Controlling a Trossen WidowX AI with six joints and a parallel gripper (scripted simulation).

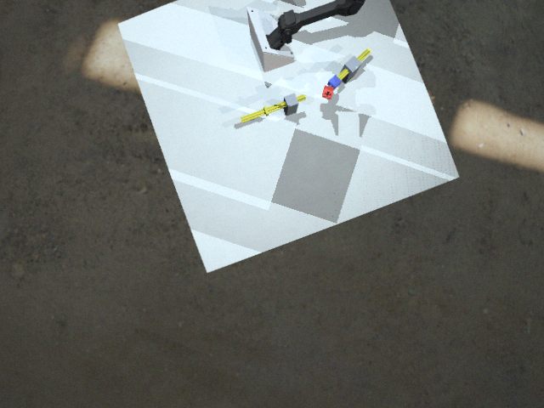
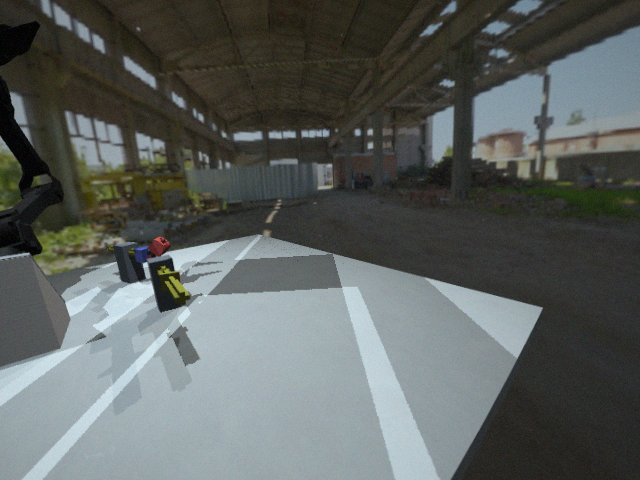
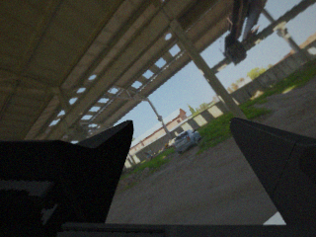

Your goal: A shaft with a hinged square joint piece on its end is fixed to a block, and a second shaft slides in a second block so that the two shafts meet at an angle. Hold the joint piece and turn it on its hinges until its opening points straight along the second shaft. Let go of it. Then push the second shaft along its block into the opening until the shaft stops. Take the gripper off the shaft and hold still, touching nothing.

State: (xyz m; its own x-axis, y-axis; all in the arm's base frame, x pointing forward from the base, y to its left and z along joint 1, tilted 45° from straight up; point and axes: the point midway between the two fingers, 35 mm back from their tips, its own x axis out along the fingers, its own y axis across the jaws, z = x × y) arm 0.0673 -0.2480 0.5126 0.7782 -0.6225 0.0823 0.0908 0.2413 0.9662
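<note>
The first shaft is yellow and passes through a grey block. A blue piece sits on its end, with the red square joint piece beyond it. The red piece is tilted and shows dark marks on top in the top view; I cannot tell exactly where its opening points. The second yellow shaft runs through another grey block; its near end stands apart from the red piece. My gripper is open and empty, away from both shafts.
The black arm rises from a pale angular base beside the two blocks. All stand on a white table. Shadows of the arm and fingers fall around the blocks.
</note>
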